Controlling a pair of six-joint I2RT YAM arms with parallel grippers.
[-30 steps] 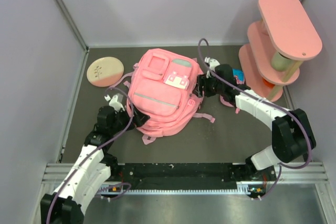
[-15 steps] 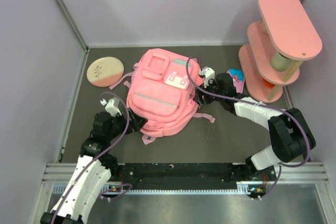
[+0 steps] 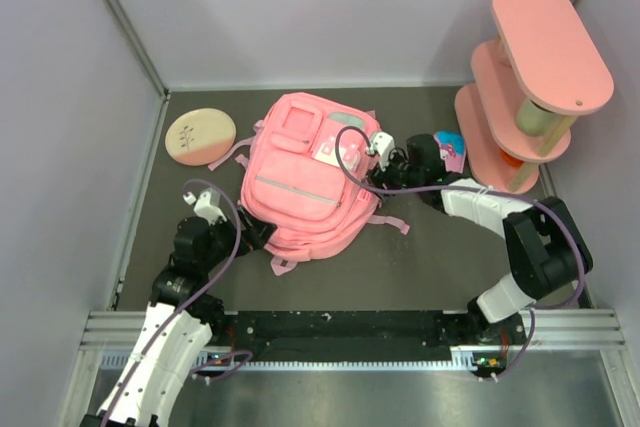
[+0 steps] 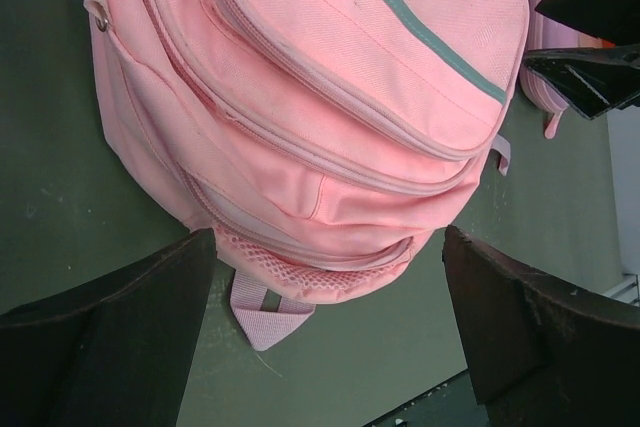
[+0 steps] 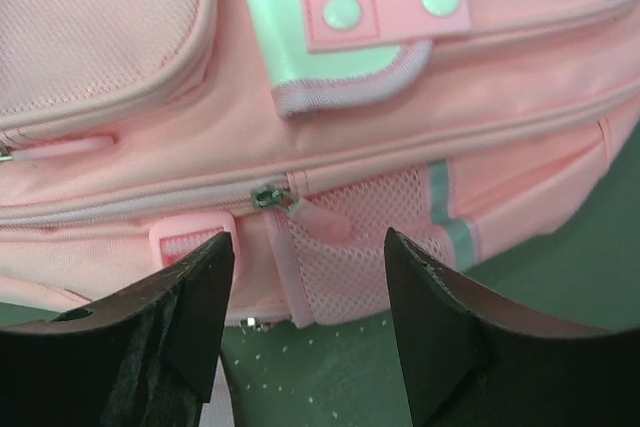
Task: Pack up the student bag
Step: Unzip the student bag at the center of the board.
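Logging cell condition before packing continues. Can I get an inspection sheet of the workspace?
Surface: dark mat, light specks.
Job's things: student bag lying front up, zips look shut.
Clutter: round plate, pencil case, pink tiered shelf.
Grippers: left gripper open at the bag's near end; right gripper open over a zipper pull.
Cables: purple cable of the right arm loops over the bag.
Surroundings: grey walls, metal rail at near edge.

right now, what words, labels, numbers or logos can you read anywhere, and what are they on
No text can be read in any view.
Bag patch: pink marks, too small to read from the top; the right wrist view shows only two snaps, no lettering.
Disc: a plant drawing, no words.
Pencil case: print too small to read.
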